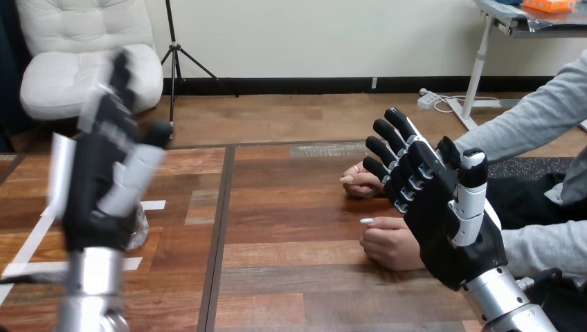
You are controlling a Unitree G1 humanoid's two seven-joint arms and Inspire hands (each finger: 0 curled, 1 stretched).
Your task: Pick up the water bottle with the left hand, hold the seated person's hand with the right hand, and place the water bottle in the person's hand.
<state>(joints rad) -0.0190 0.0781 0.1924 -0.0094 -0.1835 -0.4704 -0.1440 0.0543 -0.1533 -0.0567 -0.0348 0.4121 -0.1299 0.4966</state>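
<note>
Counter: wooden; it carries the bottle at the left and the person's hands at the right.
Right hand: raised, fingers straight and spread, holding nothing; it stands just beside the person's nearer hand, probably ready to take it.
Left hand: upright, fingers straight, empty, apparently lining up a grasp.
Person's farther hand: resting on the counter.
Water bottle: on the counter, mostly hidden behind the left hand; I cannot tell whether they touch.

Black palms and black-and-white banded fingers on left hand and right hand; silver on the forearms. Reddish-brown wood grain in planks across the desk, dark seams between; white tape strips at its left; grey on the person's sleeve.
</note>
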